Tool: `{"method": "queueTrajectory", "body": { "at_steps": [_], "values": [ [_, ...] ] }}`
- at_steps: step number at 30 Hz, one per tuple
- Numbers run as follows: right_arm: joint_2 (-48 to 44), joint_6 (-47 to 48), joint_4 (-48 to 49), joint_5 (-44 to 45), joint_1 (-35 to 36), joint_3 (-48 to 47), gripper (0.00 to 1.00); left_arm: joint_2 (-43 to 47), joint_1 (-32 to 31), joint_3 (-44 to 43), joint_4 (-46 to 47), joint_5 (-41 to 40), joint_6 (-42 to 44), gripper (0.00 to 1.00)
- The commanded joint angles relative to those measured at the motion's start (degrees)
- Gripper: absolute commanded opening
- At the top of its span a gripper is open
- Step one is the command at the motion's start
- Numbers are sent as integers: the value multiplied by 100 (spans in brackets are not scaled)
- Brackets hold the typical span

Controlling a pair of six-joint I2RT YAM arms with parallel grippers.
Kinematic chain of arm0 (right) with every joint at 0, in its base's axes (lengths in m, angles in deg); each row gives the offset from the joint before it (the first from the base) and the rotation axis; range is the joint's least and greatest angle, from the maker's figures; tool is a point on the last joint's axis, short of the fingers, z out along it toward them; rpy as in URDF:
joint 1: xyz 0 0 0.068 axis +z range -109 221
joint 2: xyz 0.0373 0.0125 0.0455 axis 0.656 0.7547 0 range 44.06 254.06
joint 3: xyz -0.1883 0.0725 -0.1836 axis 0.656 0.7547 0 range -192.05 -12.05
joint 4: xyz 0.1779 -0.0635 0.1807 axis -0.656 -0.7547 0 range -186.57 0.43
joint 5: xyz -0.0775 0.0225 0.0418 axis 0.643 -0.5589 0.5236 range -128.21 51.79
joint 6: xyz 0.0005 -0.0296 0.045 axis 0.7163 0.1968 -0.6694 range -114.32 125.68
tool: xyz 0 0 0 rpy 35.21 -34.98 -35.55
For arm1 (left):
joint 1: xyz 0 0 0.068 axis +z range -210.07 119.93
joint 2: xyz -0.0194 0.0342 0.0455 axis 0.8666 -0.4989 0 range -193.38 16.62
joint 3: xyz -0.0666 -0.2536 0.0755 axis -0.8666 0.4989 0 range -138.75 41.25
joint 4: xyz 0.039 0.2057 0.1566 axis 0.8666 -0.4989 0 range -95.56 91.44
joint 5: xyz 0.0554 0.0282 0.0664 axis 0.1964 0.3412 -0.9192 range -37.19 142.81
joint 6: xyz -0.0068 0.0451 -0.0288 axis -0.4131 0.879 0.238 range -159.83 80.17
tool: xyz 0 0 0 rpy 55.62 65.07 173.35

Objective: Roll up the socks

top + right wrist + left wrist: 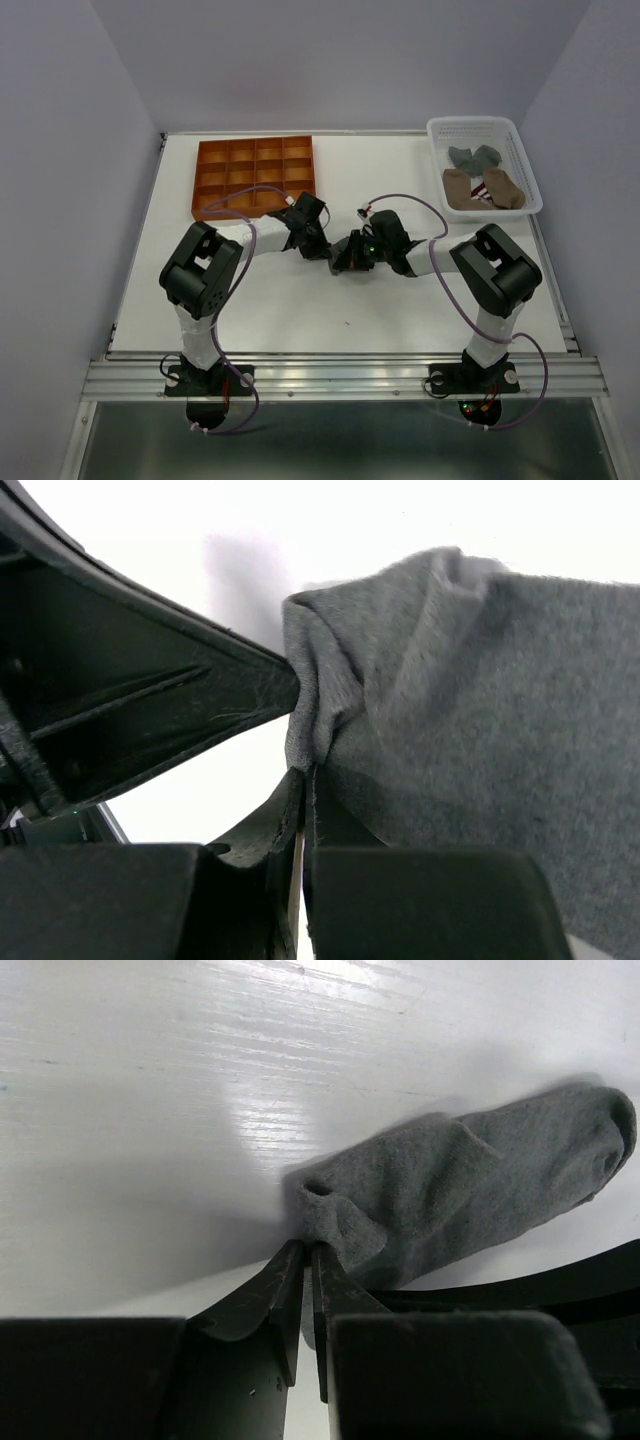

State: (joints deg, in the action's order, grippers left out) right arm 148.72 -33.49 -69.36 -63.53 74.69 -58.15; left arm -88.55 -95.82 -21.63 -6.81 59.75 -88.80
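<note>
Closest to lens: left gripper (pixel 308 1250), jaws nearly together, pinching folded edge of grey sock (pixel 470 1185). Right gripper (pixel 304 772) pressed shut on same sock. Sock lying at middle of white table (pixel 300 300), surface glossy, faintly scratched. More socks (pixel 485 180) in white basket (pixel 528 165), far right corner; orange compartment tray (pixel 255 175) far left. Pale lilac walls (pixel 60 200) on three sides.

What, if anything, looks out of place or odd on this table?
Nothing stands out. The jaws of the left gripper and right gripper pinch one edge of the grey sock. The white basket holds other socks; the orange tray lies straight.
</note>
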Motion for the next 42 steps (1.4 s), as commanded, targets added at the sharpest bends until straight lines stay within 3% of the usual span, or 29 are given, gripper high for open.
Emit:
{"method": "queueTrajectory", "body": {
  "at_steps": [1, 5, 7, 8, 10, 19, 29, 35, 42],
  "values": [
    [-25, 200, 80, -70, -38, -39, 3, -109, -90, -304, -19, -158, 89, 19],
    [-25, 332, -113, -8, -38, -118, 3, -101, -99, -349, -10, -193, 151, 18],
    [-16, 341, -140, -25, -91, -127, 4, -109, -117, -340, -10, -246, 151, 11],
    [-25, 358, -157, -25, -91, -135, 7, -110, -117, -331, -27, -263, 160, 0],
    [-77, 384, -192, 10, -91, -127, 10, -127, -117, -331, -45, -272, 168, 0],
    [-868, 1517, -930, 388, -91, -232, 48, 154, -134, -155, -221, -316, 54, 0],
    [-1484, 2186, -1045, 142, 128, -127, 46, 268, -143, -208, -511, -421, -43, 0],
    [-1265, 2125, -808, 177, 392, -170, 41, 277, -143, -313, -625, -466, -34, 0],
    [-878, 2318, -782, 572, 743, -425, 41, 321, -152, -314, -687, -474, -86, 0]
  ]
}}
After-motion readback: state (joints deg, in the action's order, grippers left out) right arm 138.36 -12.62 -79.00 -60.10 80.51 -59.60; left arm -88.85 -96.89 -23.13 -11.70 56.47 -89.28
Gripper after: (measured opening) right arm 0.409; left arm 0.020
